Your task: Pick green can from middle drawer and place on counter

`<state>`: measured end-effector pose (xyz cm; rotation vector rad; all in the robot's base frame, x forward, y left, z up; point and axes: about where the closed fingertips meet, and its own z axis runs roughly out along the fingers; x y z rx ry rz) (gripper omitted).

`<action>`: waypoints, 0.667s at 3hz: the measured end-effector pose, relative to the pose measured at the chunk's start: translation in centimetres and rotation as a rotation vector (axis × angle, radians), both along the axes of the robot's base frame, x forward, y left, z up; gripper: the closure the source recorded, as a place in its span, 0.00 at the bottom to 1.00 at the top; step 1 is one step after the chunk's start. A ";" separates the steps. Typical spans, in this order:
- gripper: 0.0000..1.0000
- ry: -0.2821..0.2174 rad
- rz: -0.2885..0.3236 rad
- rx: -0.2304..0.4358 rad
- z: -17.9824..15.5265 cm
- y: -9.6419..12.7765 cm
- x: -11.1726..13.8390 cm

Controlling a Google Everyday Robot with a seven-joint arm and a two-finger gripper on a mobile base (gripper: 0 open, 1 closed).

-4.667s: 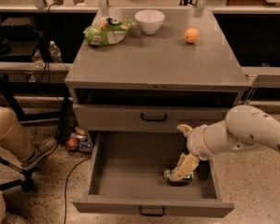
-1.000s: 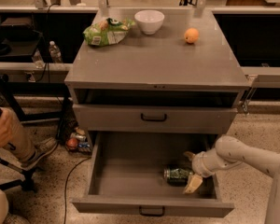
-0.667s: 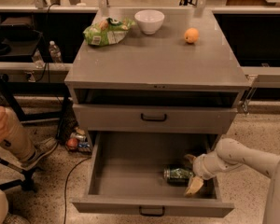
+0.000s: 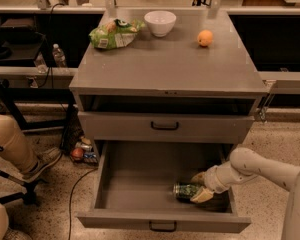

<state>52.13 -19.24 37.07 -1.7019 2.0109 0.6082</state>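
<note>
The middle drawer is standing pulled fully out, leaving the green can exposed for a reach from above. The can is lying on its side on the drawer floor, well back from the black handle. The robot's claw is sitting low in the drawer at the can's right end, with the pale arm reaching in from the can's right to get under the cabinet's upper tier. Whether the claw is clamped on the can or standing apart cannot be told. Just behind and above the can, the upper drawer front is staying shut. Farther beyond the can, the counter is waiting with bare space at its front, while a snack bag, white bowl and orange are crowding its far edge.
</note>
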 end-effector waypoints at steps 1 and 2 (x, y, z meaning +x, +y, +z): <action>0.80 -0.006 0.015 0.038 1.3 0.9 -0.2; 1.00 -0.029 0.024 0.084 3.3 1.7 -0.5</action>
